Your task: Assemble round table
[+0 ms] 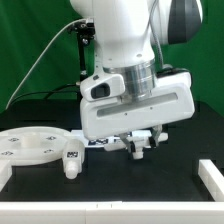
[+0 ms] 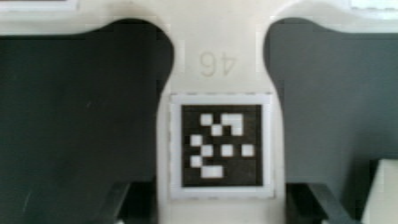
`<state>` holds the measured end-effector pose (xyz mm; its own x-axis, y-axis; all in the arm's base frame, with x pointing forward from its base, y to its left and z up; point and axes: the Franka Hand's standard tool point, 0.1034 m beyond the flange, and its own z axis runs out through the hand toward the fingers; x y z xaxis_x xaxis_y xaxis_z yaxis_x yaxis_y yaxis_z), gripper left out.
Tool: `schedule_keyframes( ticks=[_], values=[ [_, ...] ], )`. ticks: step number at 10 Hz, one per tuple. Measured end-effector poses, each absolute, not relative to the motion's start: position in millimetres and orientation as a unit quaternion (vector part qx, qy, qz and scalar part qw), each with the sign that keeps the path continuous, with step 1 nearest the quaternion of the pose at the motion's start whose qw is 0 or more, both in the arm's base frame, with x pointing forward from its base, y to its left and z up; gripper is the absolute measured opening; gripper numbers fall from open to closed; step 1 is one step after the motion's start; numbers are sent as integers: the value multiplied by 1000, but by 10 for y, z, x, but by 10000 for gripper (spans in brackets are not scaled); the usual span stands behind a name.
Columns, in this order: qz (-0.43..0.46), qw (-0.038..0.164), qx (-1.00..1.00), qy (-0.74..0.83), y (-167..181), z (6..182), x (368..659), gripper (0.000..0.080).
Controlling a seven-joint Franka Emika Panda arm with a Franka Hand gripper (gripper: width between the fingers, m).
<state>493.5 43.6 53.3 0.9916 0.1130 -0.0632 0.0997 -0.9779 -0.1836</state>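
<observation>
The round disc [image 1: 30,148] lies flat on the table at the exterior view's left. The short leg [image 1: 70,162], with a tag on its side, is right next to the disc's near right edge. My gripper [image 1: 138,150] is low over the table at the middle. In the wrist view my gripper [image 2: 221,202] is shut on a white tagged part [image 2: 221,80] marked 46, narrow between the fingers and flaring wide at its far end. It looks like the lobed foot [image 1: 138,147]. Whether it touches the table I cannot tell.
The marker board [image 1: 100,144] shows partly behind the gripper. A raised white border runs along the table's front [image 1: 100,210] and right side [image 1: 210,175]. A green backdrop and a cable stand behind.
</observation>
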Motion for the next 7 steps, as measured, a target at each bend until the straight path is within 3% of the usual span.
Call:
schedule_keyframes(
  ticks=[2,4,7],
  values=[
    [65,87,-994,-26,712,508,4697,282],
    [78,90,-992,-27,721,378,4714,284],
    [89,91,-992,-18,747,385,4678,284]
  ],
)
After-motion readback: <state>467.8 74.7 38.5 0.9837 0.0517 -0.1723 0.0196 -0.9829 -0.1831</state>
